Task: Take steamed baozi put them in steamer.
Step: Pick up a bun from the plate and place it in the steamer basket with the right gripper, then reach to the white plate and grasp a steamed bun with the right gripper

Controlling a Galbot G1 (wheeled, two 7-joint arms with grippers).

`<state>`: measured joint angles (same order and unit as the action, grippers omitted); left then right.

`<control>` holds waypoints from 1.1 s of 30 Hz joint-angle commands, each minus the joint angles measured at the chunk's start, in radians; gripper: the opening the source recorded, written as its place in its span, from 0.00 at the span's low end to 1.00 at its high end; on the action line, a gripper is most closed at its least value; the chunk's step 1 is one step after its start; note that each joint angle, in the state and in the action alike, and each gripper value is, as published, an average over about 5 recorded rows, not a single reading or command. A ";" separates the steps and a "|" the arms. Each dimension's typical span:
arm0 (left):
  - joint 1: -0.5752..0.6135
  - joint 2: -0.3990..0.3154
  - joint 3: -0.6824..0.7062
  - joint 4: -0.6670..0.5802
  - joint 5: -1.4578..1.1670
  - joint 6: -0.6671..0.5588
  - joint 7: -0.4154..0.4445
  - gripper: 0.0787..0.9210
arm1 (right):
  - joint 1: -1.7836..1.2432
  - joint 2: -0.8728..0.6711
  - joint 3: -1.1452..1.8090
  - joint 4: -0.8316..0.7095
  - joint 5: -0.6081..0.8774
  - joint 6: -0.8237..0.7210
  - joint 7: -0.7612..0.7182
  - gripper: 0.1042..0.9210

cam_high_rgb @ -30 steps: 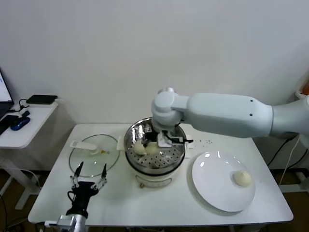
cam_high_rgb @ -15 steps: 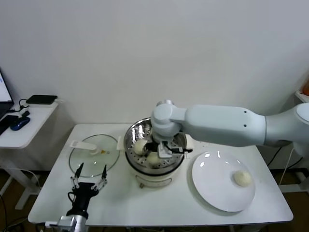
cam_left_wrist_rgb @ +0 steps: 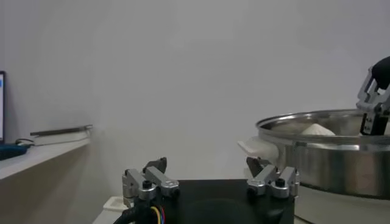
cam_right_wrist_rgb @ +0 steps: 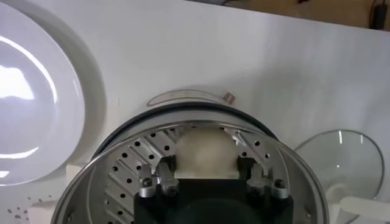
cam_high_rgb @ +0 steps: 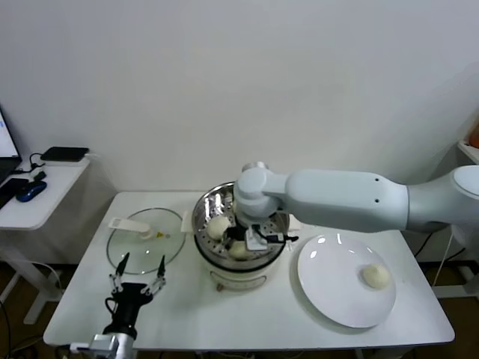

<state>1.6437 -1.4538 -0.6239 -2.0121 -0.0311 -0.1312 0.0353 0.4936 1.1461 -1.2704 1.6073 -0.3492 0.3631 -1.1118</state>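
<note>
On the white table (cam_high_rgb: 247, 318), right gripper (cam_right_wrist_rgb: 206, 175) fingers clasp a baozi (cam_right_wrist_rgb: 205, 152) inside the steamer (cam_high_rgb: 206, 213); left gripper (cam_high_rgb: 138, 275) fingers spread.

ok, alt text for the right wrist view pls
The right gripper holds a cream-white baozi between its fingers, low inside the shiny perforated steamer. On the white table beyond sit part of a white plate and a glass lid.
</note>
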 commanded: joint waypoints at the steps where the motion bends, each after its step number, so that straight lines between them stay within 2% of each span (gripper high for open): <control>1: -0.002 -0.001 0.003 0.000 0.000 0.001 0.000 0.88 | -0.008 0.001 -0.001 0.000 -0.007 0.004 0.003 0.74; 6: -0.003 0.000 0.001 0.002 0.000 0.001 0.000 0.88 | -0.006 0.001 0.006 -0.006 -0.005 0.015 -0.001 0.86; 13: -0.004 -0.001 0.002 0.001 0.000 0.002 0.000 0.88 | 0.025 -0.013 0.019 -0.012 0.031 0.032 -0.012 0.88; 18: -0.004 -0.002 0.003 0.001 0.002 0.002 0.000 0.88 | 0.084 -0.046 0.012 -0.011 0.122 0.030 -0.025 0.88; 24: -0.004 0.001 0.003 -0.002 0.000 0.003 0.000 0.88 | 0.232 -0.126 -0.025 -0.013 0.290 -0.107 -0.012 0.88; 33: -0.017 0.015 0.012 -0.003 -0.007 0.002 0.003 0.88 | 0.471 -0.328 -0.320 -0.053 0.736 -0.433 0.115 0.88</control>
<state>1.6315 -1.4455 -0.6184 -2.0143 -0.0360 -0.1287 0.0359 0.7282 1.0001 -1.3555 1.5804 -0.0355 0.2238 -1.0931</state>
